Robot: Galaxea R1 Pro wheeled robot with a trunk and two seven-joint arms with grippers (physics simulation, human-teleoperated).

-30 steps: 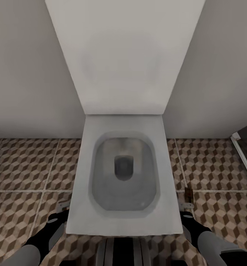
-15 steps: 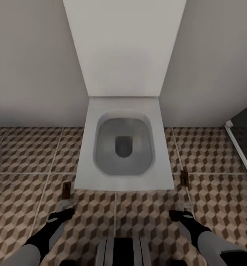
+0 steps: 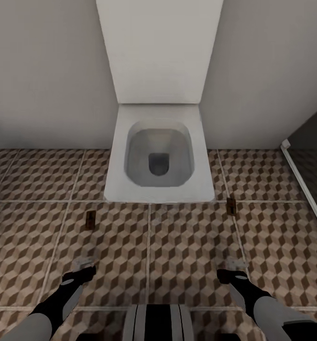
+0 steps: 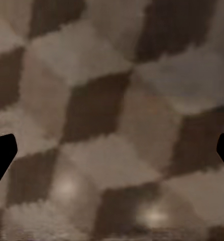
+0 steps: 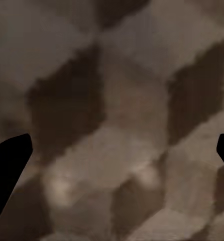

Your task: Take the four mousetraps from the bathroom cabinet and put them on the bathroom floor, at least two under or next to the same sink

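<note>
A white toilet (image 3: pixel 158 156) with a squared open bowl stands against the far pale wall (image 3: pixel 44 76), its raised lid (image 3: pixel 159 52) leaning back, while a dark glass panel with a white frame (image 3: pixel 304 177) runs along the right.

Below me I see the bathroom floor (image 3: pixel 186 246), tiled in a brown, beige and white cube pattern. Two mousetraps lie flat on it: one (image 3: pixel 90 220) left of the toilet's (image 3: pixel 158 189) front, the other (image 3: pixel 231 206) right, well apart.
</note>
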